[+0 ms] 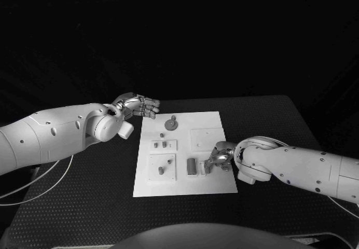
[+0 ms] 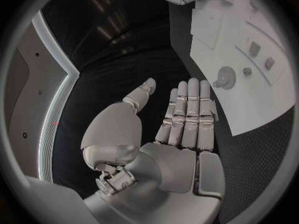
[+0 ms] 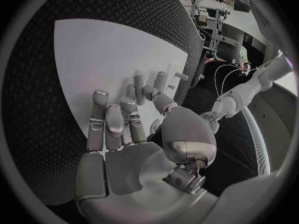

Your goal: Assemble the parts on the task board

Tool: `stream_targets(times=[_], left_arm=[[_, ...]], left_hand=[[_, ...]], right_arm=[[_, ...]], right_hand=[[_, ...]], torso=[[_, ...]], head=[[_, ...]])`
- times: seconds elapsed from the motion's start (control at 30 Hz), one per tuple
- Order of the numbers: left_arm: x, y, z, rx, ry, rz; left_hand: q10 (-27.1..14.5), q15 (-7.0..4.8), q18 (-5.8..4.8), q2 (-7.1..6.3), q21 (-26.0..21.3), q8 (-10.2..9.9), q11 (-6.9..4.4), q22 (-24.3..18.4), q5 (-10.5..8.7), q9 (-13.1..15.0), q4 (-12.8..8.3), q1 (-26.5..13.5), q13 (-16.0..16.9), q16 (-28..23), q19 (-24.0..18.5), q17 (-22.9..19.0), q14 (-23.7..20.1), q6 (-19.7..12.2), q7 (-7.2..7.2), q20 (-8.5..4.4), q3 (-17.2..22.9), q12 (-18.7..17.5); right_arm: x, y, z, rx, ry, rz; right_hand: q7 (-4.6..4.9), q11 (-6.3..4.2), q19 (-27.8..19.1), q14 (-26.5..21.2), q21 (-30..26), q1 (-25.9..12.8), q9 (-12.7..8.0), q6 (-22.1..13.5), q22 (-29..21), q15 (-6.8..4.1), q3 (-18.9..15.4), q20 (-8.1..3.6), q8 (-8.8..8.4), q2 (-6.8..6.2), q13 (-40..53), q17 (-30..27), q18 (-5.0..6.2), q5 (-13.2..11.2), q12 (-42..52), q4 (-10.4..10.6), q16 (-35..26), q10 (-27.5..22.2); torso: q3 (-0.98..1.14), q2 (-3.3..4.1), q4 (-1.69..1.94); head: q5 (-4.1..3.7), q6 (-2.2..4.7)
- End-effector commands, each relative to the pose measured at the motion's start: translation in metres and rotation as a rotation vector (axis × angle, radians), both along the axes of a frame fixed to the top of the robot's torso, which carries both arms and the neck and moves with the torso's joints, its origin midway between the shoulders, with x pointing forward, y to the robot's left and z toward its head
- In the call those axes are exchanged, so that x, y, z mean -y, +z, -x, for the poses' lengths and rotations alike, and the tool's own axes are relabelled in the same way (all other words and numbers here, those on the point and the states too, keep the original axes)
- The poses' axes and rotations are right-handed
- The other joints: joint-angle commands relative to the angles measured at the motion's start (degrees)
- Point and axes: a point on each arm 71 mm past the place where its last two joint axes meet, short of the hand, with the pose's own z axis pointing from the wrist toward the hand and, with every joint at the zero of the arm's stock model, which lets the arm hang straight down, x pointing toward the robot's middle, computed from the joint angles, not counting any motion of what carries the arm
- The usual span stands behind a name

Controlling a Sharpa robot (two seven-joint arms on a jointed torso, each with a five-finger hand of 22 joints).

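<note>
The white task board (image 1: 183, 181) lies mid-table. A round grey knob part (image 1: 171, 123) sits near its far edge, small pegs (image 1: 162, 145) stand in a left plate, and a grey block (image 1: 192, 166) lies near the middle. My right hand (image 1: 219, 157) hovers low over the board's right side, fingertips just beside the block. In the right wrist view its thumb (image 3: 156, 100) reaches toward the fingers near upright pegs (image 3: 161, 79); whether anything is pinched is unclear. My left hand (image 1: 138, 106) floats off the board's far left corner, fingers straight and close together, holding nothing.
The left wrist view shows the board (image 2: 249, 109) with the knob part (image 2: 224, 78) beyond my left hand (image 2: 187, 114). Black textured table (image 1: 90, 197) surrounds the board. A square recess (image 1: 205, 139) sits on the board's right half.
</note>
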Motion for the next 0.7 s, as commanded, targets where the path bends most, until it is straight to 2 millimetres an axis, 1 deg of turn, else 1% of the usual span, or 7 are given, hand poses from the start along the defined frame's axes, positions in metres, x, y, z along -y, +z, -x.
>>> stream_targets(times=[0.03,0.17,0.3,0.4,0.47,0.7], left_arm=[[0.002,0.001,0.0,0.0,-0.014,0.013],[0.003,0.001,0.0,-0.001,-0.015,0.013],[0.003,0.001,0.0,-0.002,-0.017,0.014],[0.003,0.001,0.001,-0.003,-0.018,0.014],[0.003,0.001,0.001,-0.003,-0.017,0.014],[0.003,0.001,0.001,-0.004,-0.02,0.014]], left_hand=[[-0.42,0.03,0.67,-0.06,0.18,-0.09,-0.12,-0.1,-0.14,0.1,0.43,-0.45,-0.07,-0.22,-0.46,0.08,-0.41,-0.3,-0.21,-0.11,-0.05,0.11],[-0.42,0.04,0.67,-0.08,0.18,-0.09,-0.11,-0.1,-0.14,0.1,0.43,-0.45,-0.07,-0.22,-0.47,0.09,-0.41,-0.3,-0.21,-0.1,-0.06,0.11],[-0.42,0.04,0.67,-0.08,0.18,-0.09,-0.11,-0.1,-0.14,0.1,0.43,-0.46,-0.07,-0.23,-0.47,0.09,-0.41,-0.31,-0.2,-0.1,-0.07,0.11],[-0.43,0.04,0.67,-0.09,0.18,-0.09,-0.11,-0.1,-0.14,0.1,0.44,-0.47,-0.08,-0.23,-0.47,0.09,-0.42,-0.31,-0.2,-0.1,-0.08,0.11],[-0.43,0.04,0.67,-0.09,0.18,-0.09,-0.11,-0.1,-0.14,0.1,0.44,-0.47,-0.08,-0.23,-0.48,0.09,-0.42,-0.31,-0.2,-0.1,-0.08,0.11],[-0.43,0.05,0.67,-0.1,0.18,-0.09,-0.11,-0.1,-0.14,0.09,0.45,-0.48,-0.08,-0.24,-0.49,0.1,-0.43,-0.32,-0.2,-0.09,-0.09,0.11]], right_arm=[[-0.002,0.0,0.0,0.0,0.003,-0.007],[-0.008,-0.001,0.0,-0.013,0.022,-0.004],[-0.013,-0.003,0.0,-0.036,0.032,0.002],[-0.015,-0.004,0.0,-0.049,0.039,0.006],[-0.017,-0.005,0.0,-0.054,0.042,0.006],[-0.019,-0.006,0.0,-0.062,0.048,0.007]], right_hand=[[-0.07,-0.21,0.29,0.02,0.35,2.54,0.31,0.41,1.2,-0.09,0.4,-0.03,0.15,2.2,-0.06,-0.08,0.19,0.23,0.38,0.0,0.02,0.5],[-0.07,-0.21,0.3,0.04,0.36,2.49,0.29,0.4,1.19,-0.1,0.38,-0.03,0.13,2.16,-0.07,-0.06,0.19,0.23,0.38,0.02,0.02,0.5],[-0.06,-0.2,0.3,-0.09,0.35,2.39,0.25,0.37,1.17,-0.11,0.34,-0.02,0.1,2.09,-0.08,-0.27,0.19,0.23,0.36,0.05,-0.01,0.49],[-0.05,-0.19,0.29,-0.1,0.34,2.34,0.24,0.35,1.17,-0.11,0.34,-0.01,0.08,2.08,-0.09,-0.28,0.19,0.23,0.35,0.06,-0.02,0.48],[-0.04,-0.18,0.28,-0.16,0.33,2.29,0.21,0.33,1.16,-0.11,0.33,-0.01,0.06,2.08,-0.09,-0.37,0.19,0.23,0.34,0.07,-0.04,0.46],[-0.01,-0.15,0.26,-0.18,0.3,2.08,0.15,0.29,1.14,-0.12,0.3,0.02,0.01,2.07,-0.11,-0.37,0.19,0.23,0.31,0.11,-0.08,0.4]], torso=[[-0.01,0.0,-0.02],[0.01,0.0,-0.05],[-0.05,-0.02,-0.01],[-0.04,0.01,0.0],[0.01,0.0,-0.02],[0.01,-0.01,-0.02]], head=[[-0.02,0.02],[-0.02,-0.01],[-0.11,0.05],[-0.05,0.0],[-0.01,-0.07],[-0.01,-0.09]])
